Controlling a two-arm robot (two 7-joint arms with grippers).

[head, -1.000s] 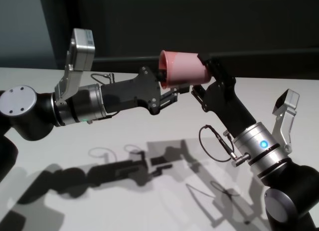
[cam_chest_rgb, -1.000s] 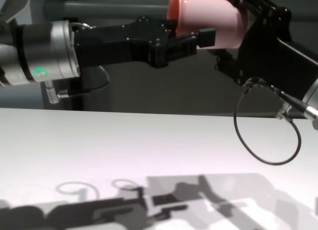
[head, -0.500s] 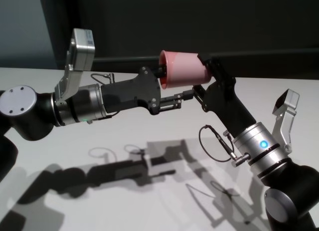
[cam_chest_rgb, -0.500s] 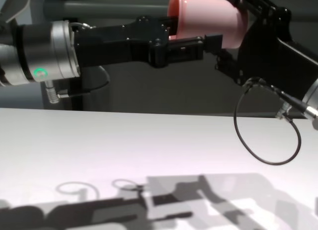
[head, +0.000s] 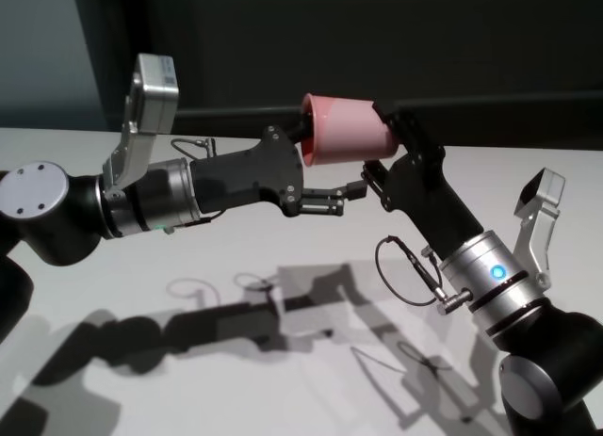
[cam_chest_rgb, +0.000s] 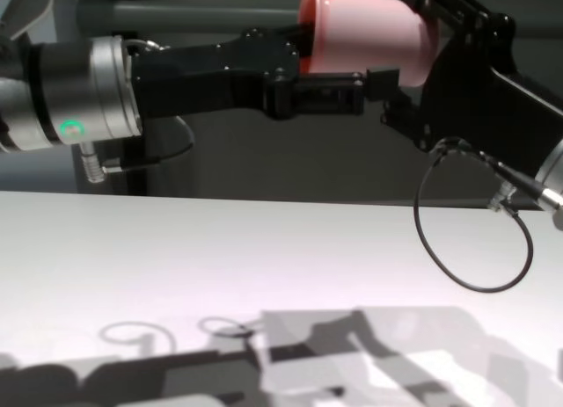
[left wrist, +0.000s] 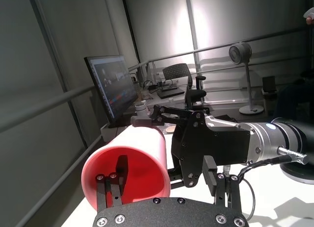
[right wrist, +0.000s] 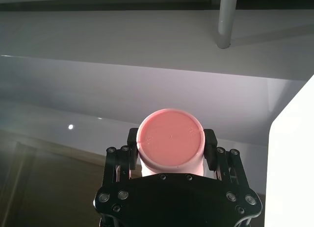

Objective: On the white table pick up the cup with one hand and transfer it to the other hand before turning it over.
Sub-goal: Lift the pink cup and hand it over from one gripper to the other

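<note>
The pink cup [head: 341, 128] hangs on its side high above the white table [head: 236, 361], its rim toward my left arm. My right gripper [head: 382, 151] is shut on it near the base; in the right wrist view the cup [right wrist: 169, 138] sits between both fingers. My left gripper [head: 332, 163] is open. One of its fingers reaches inside the rim, as the left wrist view shows at the cup [left wrist: 142, 148]. The other finger [cam_chest_rgb: 347, 82] stands apart below the cup's wall [cam_chest_rgb: 369, 29].
A thin black cable loop [head: 400, 271] hangs from my right wrist over the table. Both arms cast shadows [cam_chest_rgb: 290, 345] on the tabletop. A dark wall rises behind the table's far edge.
My left gripper's fingers have spread apart, and the lower one has dropped away from the cup's wall. The cup and the right gripper have not moved.
</note>
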